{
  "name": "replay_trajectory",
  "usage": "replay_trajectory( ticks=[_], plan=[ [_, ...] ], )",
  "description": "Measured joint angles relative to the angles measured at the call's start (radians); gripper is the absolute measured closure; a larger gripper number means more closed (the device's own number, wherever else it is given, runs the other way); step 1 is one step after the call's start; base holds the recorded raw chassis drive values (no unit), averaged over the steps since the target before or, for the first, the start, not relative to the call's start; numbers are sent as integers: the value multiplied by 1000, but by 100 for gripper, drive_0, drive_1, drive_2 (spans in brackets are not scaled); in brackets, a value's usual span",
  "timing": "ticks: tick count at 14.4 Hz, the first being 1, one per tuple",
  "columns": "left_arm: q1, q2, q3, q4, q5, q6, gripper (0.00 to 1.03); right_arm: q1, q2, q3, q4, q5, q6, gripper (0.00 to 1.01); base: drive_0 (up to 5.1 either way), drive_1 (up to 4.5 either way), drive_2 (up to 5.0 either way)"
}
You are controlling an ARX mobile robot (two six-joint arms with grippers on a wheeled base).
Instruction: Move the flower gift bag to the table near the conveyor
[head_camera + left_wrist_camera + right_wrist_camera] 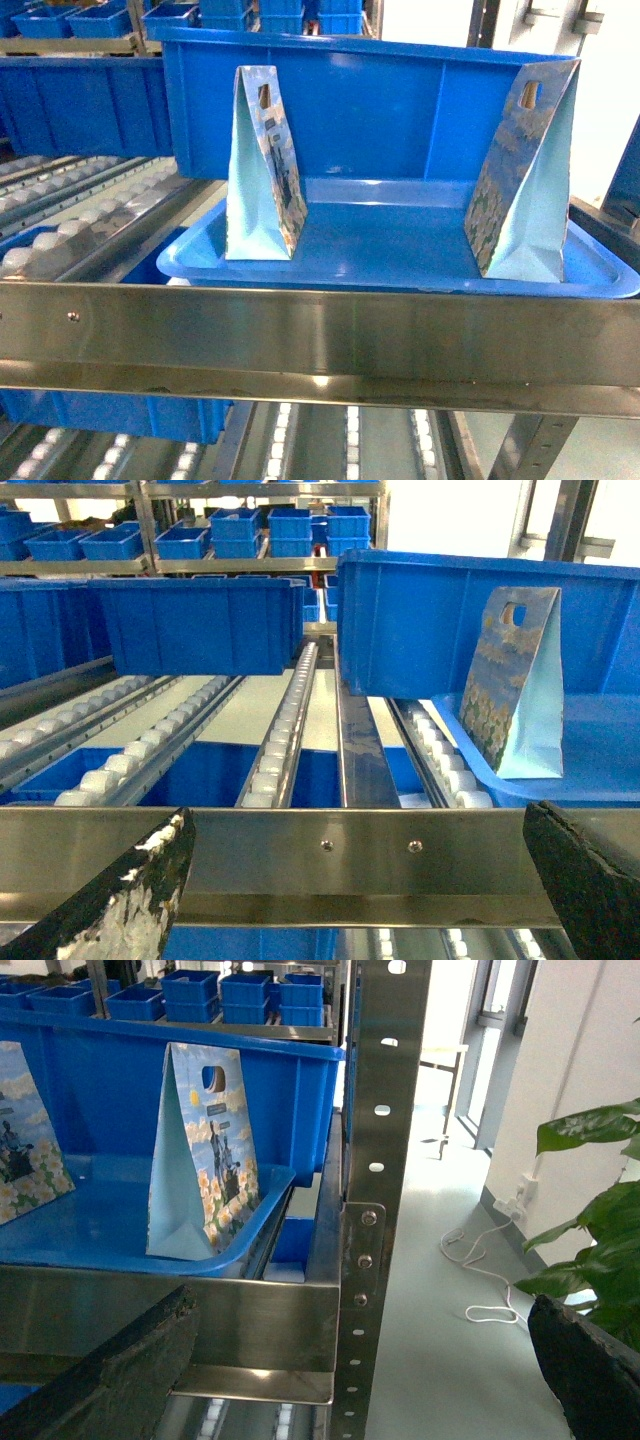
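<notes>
While neither arm shows in the head view, each wrist view shows its own gripper's two dark worn fingers at the bottom corners, spread wide with nothing between them. Left gripper (360,880) fingers (120,905) sit low, in front of the steel front rail (330,855) of the conveyor (290,730), not touching anything. Right gripper (370,1370) fingers (110,1380) likewise parted, empty, in front of the rail by the rack's perforated upright post (385,1110).

Two flower gift bags stand upright in a shallow blue tray (400,262) that sits on the conveyor's top level, behind the rail. Left bag (262,170) stands near the tray's left end, right bag (525,180) at the right end, well apart from each other. Both have a cut-out handle hole near the top, pale blue side panels and a floral print face. Just behind the bags is a deep blue bin (370,105); whether it touches them I cannot tell.

White roller tracks (285,735) slope down on the left, with more blue bins (200,625) on them and stacked further back. Right wrist view: pale floor beside the rack, white cable (480,1270) lying on it, green plant leaves (595,1200) at the right edge. Table not in view.
</notes>
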State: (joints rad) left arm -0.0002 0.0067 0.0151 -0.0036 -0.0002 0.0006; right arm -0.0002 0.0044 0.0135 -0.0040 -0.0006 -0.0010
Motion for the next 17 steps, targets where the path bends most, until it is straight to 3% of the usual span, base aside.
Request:
replay_trajectory(
  ticks=[10,13,15,17],
  plan=[
    [0,0,0,0,0,0,5,0,0,0,0,0,0,3,0,0,0],
    [-5,82,0,137,32,0,5,89,129,0,201,39,-17,3,0,0,0],
    [9,304,2,362,62,0,5,135,354,11,424,72,-24,3,0,0,0],
    [16,597,73,602,89,-6,5,181,632,97,653,84,-42,3,0,0,0]
  ],
)
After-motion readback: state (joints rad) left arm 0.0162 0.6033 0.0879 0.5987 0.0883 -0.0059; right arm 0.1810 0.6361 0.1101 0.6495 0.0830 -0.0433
